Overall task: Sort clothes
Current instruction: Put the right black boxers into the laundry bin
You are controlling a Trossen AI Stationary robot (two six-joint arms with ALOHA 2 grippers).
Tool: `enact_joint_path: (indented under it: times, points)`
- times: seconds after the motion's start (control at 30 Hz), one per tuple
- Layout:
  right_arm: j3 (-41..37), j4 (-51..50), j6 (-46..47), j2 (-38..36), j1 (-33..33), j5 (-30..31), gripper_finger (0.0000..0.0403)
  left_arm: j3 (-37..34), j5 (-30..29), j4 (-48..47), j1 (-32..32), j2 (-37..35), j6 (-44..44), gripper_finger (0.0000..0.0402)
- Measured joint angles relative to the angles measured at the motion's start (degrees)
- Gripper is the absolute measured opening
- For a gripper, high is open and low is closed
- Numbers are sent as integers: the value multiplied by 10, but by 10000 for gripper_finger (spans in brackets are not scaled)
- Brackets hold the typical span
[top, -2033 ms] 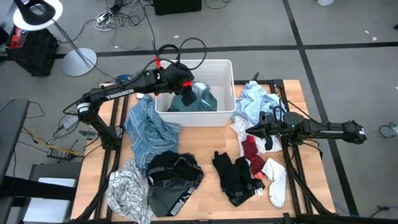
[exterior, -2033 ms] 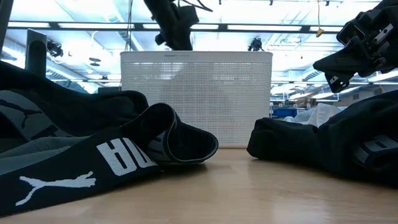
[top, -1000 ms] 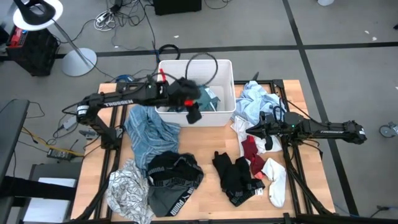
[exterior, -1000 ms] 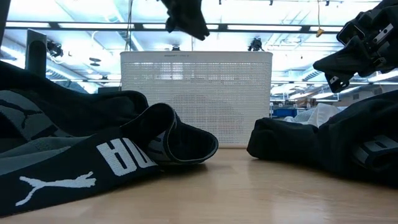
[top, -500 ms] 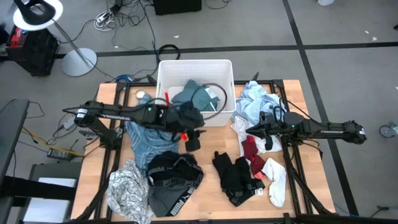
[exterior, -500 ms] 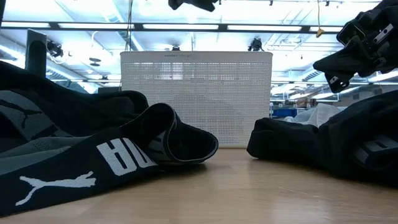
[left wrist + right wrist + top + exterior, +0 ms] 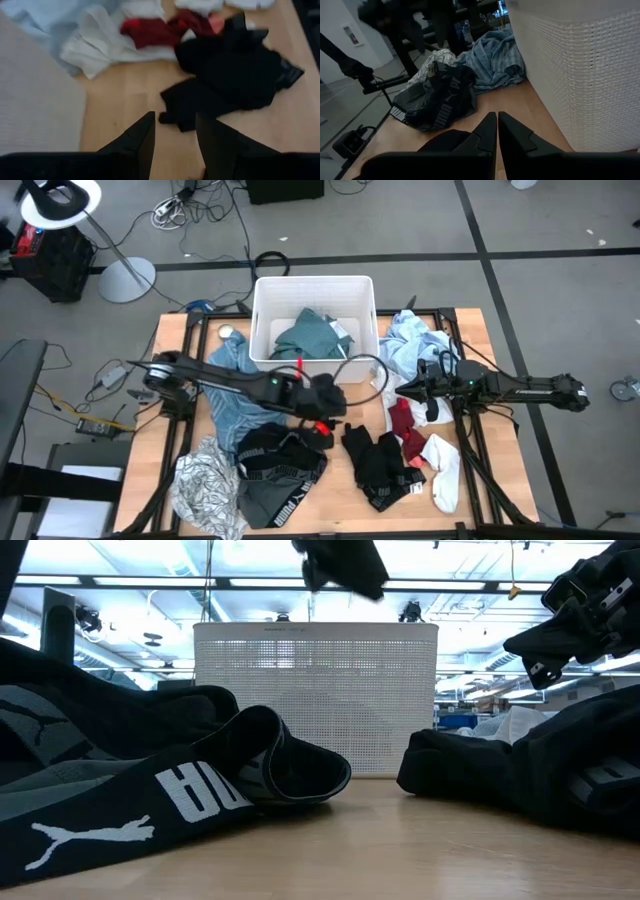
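Your left gripper (image 7: pixel 325 423) has swung out of the white tub (image 7: pixel 263 330) at the table's far edge and now hangs over the middle of the tabletop. It has left a teal shirt (image 7: pixel 312 335) lying in the tub, where two seconds ago it was still over that shirt. One garment looks sorted, and you are lining up on the next.

In the left wrist view the fingers (image 7: pixel 142 139) stand spread apart with nothing between them. The black clothing (image 7: pixel 226 75) lies on the bare wood just beyond the fingertips, not yet touched. From above, this same black pile (image 7: pixel 378 463) sits just toward the right edge from your gripper, with the red sock (image 7: pixel 402 420) and white sock (image 7: pixel 444 470) beyond it.

The black Puma shorts (image 7: pixel 280 463) lie near the front edge, the blue shirt (image 7: pixel 235 395) by the left edge, and the patterned top (image 7: pixel 205 485) at the front left corner.

Your right gripper (image 7: pixel 493 131) waits near the right edge beside the light-blue pile (image 7: pixel 410 340), fingers pressed together and empty.
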Motion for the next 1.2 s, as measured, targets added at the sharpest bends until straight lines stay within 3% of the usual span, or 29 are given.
enact_joint_path:
  times: [0.43,1.2]
  points:
    - [0,0,0,0,0,0,20,0,42,35,0,103,110,147]
    - [0,16,0,4,0,0,20,0,76,169,1,187,115,147]
